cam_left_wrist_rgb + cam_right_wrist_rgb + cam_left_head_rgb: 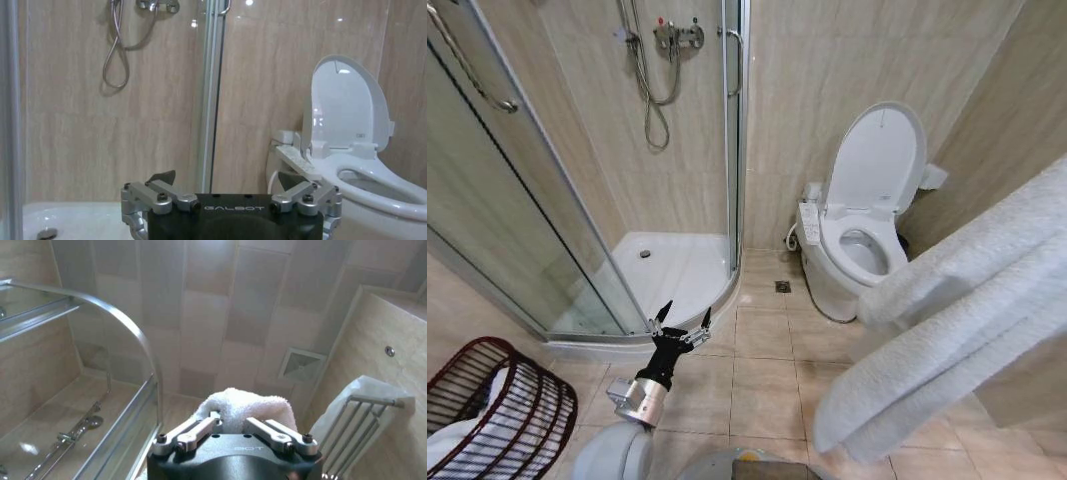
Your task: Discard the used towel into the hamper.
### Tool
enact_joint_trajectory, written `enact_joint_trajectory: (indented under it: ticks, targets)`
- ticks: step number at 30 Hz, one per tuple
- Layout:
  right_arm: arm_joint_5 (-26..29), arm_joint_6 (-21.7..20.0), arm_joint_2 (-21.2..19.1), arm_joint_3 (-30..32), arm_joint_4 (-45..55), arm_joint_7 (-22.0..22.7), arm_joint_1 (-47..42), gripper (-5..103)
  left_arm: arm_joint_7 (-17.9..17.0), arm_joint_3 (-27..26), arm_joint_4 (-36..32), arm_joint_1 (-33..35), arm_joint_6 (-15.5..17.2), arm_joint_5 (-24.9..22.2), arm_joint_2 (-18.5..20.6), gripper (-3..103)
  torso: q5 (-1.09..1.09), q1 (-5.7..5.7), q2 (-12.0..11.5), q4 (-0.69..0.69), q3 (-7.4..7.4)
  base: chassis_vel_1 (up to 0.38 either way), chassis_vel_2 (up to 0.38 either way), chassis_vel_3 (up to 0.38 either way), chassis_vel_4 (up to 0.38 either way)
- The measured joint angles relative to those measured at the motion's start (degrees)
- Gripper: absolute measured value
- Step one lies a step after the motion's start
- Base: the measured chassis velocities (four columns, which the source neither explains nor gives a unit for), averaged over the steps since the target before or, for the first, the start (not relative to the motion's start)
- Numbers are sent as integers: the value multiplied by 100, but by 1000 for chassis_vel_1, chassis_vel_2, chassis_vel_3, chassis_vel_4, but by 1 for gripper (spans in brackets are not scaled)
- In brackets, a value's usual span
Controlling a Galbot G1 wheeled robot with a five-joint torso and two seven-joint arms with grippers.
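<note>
Low in the head view, the left hand [679, 325] hung above the floor tiles, fingers spread wide apart and holding nothing. Its wrist view showed "GALBOT" on the hand's black body, facing the toilet [353, 165]. The right hand [233, 427] was clamped on a white towel [243, 407]. The hamper [497, 410] stood on the floor at the robot's left, white cloth inside.

white towel [957, 330] draped right, hamper [497, 415] lower left

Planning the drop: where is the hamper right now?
In the head view the hamper stands on the floor at the robot's near left, beside the shower's glass wall, left of the left gripper.
</note>
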Motion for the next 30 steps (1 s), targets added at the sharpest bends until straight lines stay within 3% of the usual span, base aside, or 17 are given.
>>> enact_joint_trajectory:
  ticks: [10, 14, 30]
  targets:
    - [-44, 13, -115, -4, -2, -8, 72, 5, 0, 0, 0, 0, 0, 0, 0, 100, 1, 82, 221, 0, 140, 0, 0, 0, 0]
    - [-321, 129, -244, 7, -141, -57, 132, 5, 0, 0, 0, 0, 0, 0, 0, 100, -2, 118, 325, 0, 205, 0, 0, 0, 0]
    - [-538, 107, -137, -263, -150, -66, 309, 5, 0, 0, 0, 0, 0, 0, 0, 100, 0, 266, 704, 0, 437, 0, 0, 0, 0]
